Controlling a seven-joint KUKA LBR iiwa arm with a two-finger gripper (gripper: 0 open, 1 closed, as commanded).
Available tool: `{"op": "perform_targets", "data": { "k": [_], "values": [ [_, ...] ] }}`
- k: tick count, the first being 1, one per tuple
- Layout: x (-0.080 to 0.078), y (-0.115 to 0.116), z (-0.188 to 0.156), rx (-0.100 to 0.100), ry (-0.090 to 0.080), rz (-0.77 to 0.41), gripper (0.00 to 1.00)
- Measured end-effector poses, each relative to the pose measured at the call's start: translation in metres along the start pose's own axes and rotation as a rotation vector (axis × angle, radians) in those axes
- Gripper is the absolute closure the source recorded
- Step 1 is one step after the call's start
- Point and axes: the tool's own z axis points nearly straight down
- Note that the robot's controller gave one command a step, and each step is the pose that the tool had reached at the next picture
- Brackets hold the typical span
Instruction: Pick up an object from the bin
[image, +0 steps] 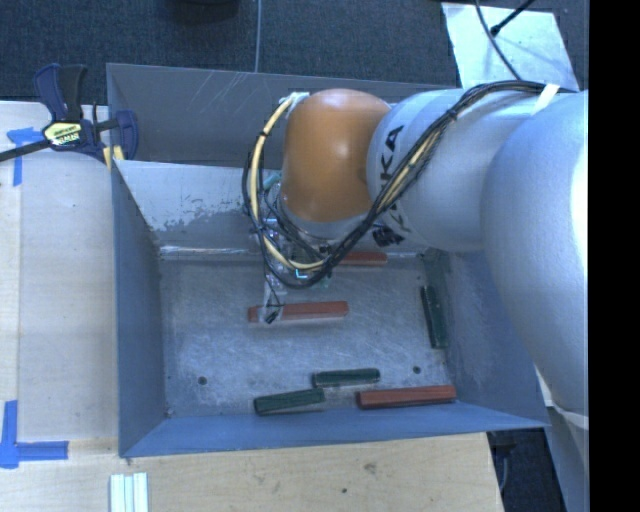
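Reddish-brown bar (310, 311), long and flat, lies near the middle of the bin's floor, lengthwise across the camera view. Gripper (270, 313) sits low at the bar's left end, touching it or just above; I cannot tell which. Claw state: cannot tell, since the orange cover (325, 150) and cables (262, 215) on the wrist hide most of it.

Handling, judged by looks:
- Small, stiff and light; probably a hard, smooth stick that will not give under a squeeze.
- It lies flat on the floor, so there is little to get under. A grip across the narrow width suits it.
- Taken at the very end it would likely droop or swivel; nearer the middle looks safer.
- Fragile: doubtful.

Surface: grey metal bin (135, 330). The floor (200, 340) is scuffed, flat and hard, so a nudged bar could skid. Walls slope up all round.

Room: good. The bar lies alone, well apart from the rest.
- Second reddish bar (365, 258) lies at the foot of the back wall, partly under the arm.
- Dark green bar (433, 318) lies near the right wall, pointing toward the front.
- Along the front wall lie the upper green bar (346, 377) and lower green bar (290, 402), near each other, with a third reddish bar (406, 397) just beside them.

None of these crowds the pick.
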Motion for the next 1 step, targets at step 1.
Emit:
{"op": "perform_targets", "data": {
  "k": [1],
  "values": [
    [0.0193,-0.0591,0.0632,0.002,-0.003,-0.304,0.0]
  ]
}}
